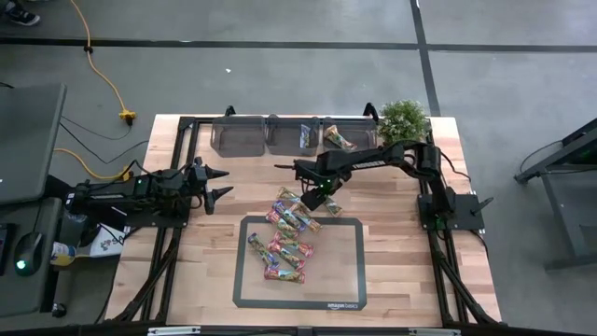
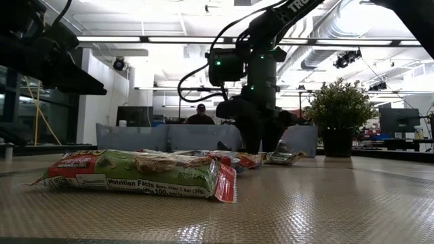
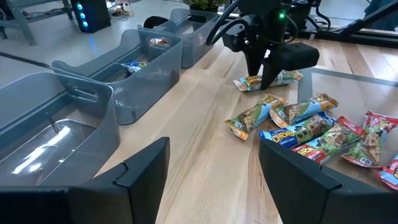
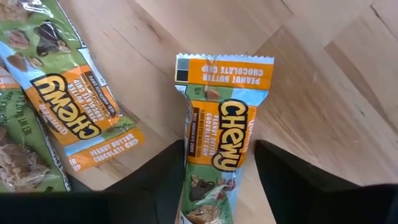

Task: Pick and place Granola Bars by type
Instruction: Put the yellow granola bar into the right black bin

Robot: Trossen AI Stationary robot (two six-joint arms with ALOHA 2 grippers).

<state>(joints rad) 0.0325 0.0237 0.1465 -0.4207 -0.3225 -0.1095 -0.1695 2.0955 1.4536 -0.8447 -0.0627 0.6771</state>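
Grey bins (image 1: pixel 266 136) hold only a few Granola Bars (image 1: pixel 291 231), most still heaped on the bench, while the right gripper (image 1: pixel 322 193) straddles an orange-green bar (image 4: pixel 217 143), jaws spread; left gripper (image 1: pixel 216 184) idles open.

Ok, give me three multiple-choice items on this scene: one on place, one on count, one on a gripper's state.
1. Where is the right gripper?
A. Over a bin
B. Down at a Chewy bar on the bare wood
C. Beside the plant

2. How many grey bins stand along the table's far edge?
A. One
B. Three
C. Five

3. The left gripper is:
A. Open, holding nothing
B. Shut on a bar
C. Inside a bin

Key: 1 B, the right wrist view shows the orange and green bar between its fingers; 2 B, the high view shows three in a row; 3 A, its fingers stand apart over bare wood.
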